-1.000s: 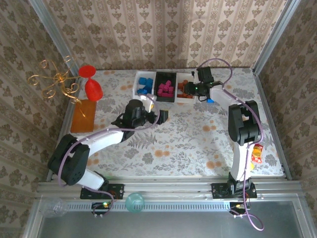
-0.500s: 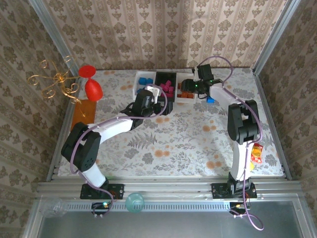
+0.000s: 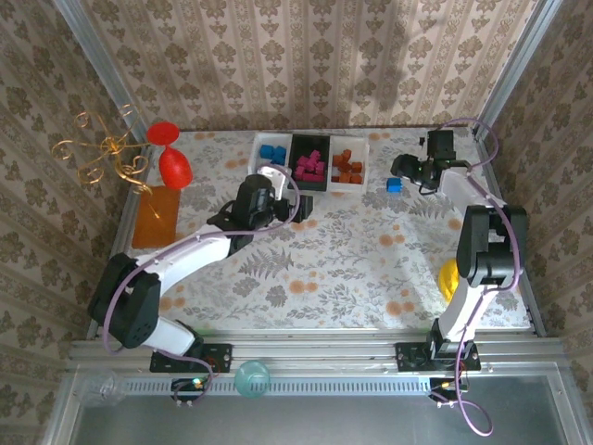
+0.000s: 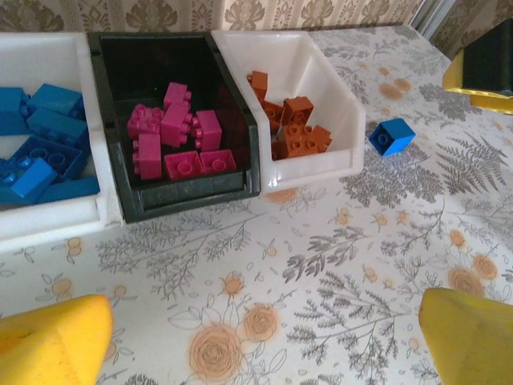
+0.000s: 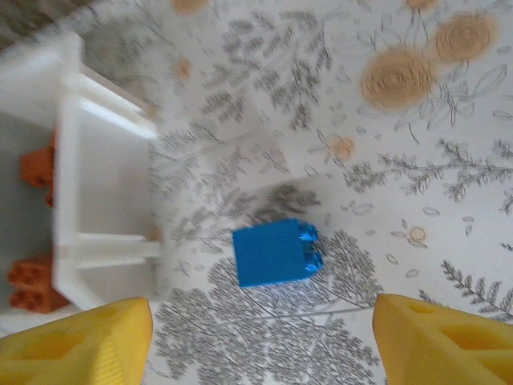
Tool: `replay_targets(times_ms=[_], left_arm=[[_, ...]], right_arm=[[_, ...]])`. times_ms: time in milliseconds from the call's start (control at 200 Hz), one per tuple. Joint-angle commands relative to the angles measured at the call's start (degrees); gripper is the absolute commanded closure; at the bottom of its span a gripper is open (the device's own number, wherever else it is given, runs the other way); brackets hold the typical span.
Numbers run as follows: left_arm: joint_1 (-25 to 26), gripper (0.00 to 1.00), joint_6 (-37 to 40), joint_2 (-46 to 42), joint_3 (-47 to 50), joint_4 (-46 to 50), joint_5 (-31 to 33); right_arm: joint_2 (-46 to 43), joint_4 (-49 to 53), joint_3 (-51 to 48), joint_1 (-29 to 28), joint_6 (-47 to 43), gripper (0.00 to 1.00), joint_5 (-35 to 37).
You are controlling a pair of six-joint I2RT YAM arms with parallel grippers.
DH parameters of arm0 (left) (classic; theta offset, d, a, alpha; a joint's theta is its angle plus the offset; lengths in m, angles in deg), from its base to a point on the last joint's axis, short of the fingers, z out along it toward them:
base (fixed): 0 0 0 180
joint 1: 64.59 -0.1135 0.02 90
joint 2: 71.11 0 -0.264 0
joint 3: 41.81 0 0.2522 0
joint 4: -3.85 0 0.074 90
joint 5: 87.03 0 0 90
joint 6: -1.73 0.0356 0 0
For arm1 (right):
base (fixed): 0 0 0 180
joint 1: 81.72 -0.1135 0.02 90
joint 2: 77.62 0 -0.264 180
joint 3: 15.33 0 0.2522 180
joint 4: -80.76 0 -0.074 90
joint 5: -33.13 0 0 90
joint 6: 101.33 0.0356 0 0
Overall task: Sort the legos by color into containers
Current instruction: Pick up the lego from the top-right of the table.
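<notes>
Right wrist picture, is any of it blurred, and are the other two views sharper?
Right wrist view: white bin smeared by blur, blue lego fairly crisp. Left wrist view: sharp, but yellow fingertips soft. Top view: sharp, evenly lit.

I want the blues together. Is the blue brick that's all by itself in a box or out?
Out. The blue brick lies on the flowery table, beside the white box holding orange bricks, apart from it.

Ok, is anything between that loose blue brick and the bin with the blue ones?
Yes. The white bin of orange bricks and the black bin of pink ones sit side by side between the blue brick and the blue bin. Nothing visible lies between the open right end effector and the brick.
</notes>
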Motion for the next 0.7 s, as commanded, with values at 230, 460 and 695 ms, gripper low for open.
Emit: replay_targets(times_ms=[230,460,695], left_arm=[[-1.7,0.0,-1.5,-6.7,8.7,0.4,1.5],[-3.4,0.0,-2.4,-9.4,11.3,0.2,1.5],[-3.6,0.0,-2.6,-9.3,11.8,0.1,1.0]], right_arm=[[11.2,9.0,10.2,-1.2,-4.0,0.22,2.0],[16.7,13.5,16.1,-3.1,-6.5,0.22,4.3],[20.3,18.6,21.3,-4.0,-8.5,0.27,6.8]])
